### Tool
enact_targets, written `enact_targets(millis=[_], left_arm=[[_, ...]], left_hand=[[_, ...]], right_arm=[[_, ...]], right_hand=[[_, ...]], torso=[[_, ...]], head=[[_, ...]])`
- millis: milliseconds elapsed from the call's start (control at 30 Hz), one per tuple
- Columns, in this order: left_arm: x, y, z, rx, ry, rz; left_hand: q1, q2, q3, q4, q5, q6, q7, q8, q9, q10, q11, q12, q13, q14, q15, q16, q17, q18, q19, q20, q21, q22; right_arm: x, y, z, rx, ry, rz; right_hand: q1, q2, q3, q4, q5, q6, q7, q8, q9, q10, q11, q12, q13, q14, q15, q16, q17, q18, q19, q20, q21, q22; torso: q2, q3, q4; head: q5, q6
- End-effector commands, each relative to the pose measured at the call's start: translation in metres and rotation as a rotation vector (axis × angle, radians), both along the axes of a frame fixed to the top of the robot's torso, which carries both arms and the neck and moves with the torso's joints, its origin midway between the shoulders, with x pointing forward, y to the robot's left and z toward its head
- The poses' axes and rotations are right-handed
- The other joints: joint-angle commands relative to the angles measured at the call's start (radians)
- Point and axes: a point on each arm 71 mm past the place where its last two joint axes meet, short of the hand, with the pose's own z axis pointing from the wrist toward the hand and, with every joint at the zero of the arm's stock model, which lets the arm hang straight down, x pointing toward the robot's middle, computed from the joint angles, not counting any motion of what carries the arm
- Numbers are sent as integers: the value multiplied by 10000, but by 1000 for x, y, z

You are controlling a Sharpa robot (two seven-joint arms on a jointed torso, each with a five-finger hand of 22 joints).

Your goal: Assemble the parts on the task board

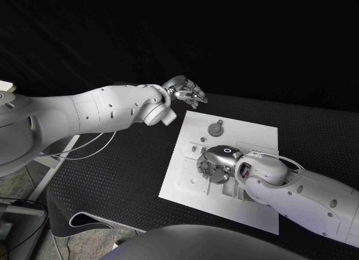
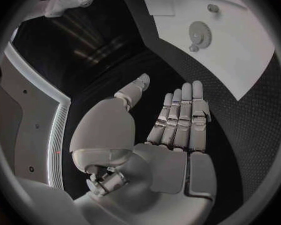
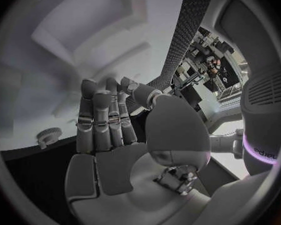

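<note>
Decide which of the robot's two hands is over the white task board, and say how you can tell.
The right hand: in the head view it sits over the middle of the task board. The left hand hangs beyond the board's far corner, over the black table, fingers apart, holding nothing.

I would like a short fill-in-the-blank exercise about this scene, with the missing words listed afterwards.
1. The white rectangular task board lies on a ____ table.
2. The small grey toothed gear lies on the board nearer the ____ hand.
3. The right hand is over the ____.
4. The left hand holds ____.

Missing words: black; left; board; nothing
</note>
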Motion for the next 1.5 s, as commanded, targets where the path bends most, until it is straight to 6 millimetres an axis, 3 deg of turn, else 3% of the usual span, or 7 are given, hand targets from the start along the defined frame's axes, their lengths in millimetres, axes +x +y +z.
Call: enact_targets(millis=[33, 200, 767, 1000, 1233, 1500], left_arm=[[0, -1, 2, -5, -91, -86], [0, -2, 1, -5, -90, -94], [0, -1, 1, 2, -96, -71], [0, -1, 1, -1, -91, -82], [0, 0, 2, 5, -95, -58], [0, 0, 1, 6, -91, -57]], left_hand=[[87, -3, -35, 22, -39, -16, 215, 49, -15, -2, 1, 42, -12, 73, -21, -53, 16, 112, 64, -33, 14, -18], [86, -4, -36, 24, -39, -18, 215, 49, -16, -2, 2, 43, -15, 74, -21, -56, 19, 111, 65, -33, 14, -19], [81, -5, -39, 33, -39, -27, 219, 49, -20, -3, 2, 48, -27, 77, -21, -67, 30, 111, 66, -33, 14, -23], [83, -8, -39, 33, -39, -28, 219, 50, -21, -3, 2, 50, -30, 78, -21, -71, 34, 111, 65, -33, 14, -25], [87, -12, -39, 32, -39, -30, 220, 51, -22, -3, 1, 51, -34, 79, -21, -74, 38, 111, 65, -34, 14, -27], [93, -15, -38, 30, -39, -32, 220, 52, -24, -3, 1, 54, -39, 80, -22, -79, 43, 111, 65, -35, 14, -28]], right_arm=[[-4, -5, -12, -731, 167, 68], [-3, -5, -12, -678, 95, 11], [5, -10, -11, -297, -133, -404], [7, -13, -11, -287, -186, -562], [7, -13, -11, -314, -203, -637], [9, -16, -13, -489, -198, -742]], right_hand=[[137, 149, 635, -645, 63, 33, 23, -43, 6, -44, 14, -26, -12, 15, -60, -24, 16, 229, -8, -44, 0, 215], [140, 146, 634, -645, 63, 38, 21, -46, 7, -41, 13, -26, -5, 16, -61, -22, 17, 229, -7, -46, 4, 216], [75, 160, 619, -626, 62, -51, 75, -156, 5, -135, 48, -104, 51, 37, -30, 4, 36, 229, 15, -42, 36, 211], [-26, -33, 479, -639, 61, -169, 141, -289, -26, -191, 70, -141, 134, 34, -7, 37, 62, 229, 4, -53, 75, 222], [-97, -84, 380, -633, 61, -143, 146, -318, -28, -189, 68, -139, 197, 37, -10, 57, 77, 229, 8, -56, 104, 223], [-391, -259, -105, -646, 61, -188, 185, -434, -56, -196, 48, -138, 338, 27, -27, 84, 100, 229, -4, -59, 171, 232]], torso=[[0, 6, -10], [-2, 15, -7], [-2, -6, 2], [-1, -2, -4], [1, 3, -4], [-2, 3, -6]], head=[[20, -23], [23, -27], [-23, -7], [-15, -10], [-19, -11], [-28, -14]])
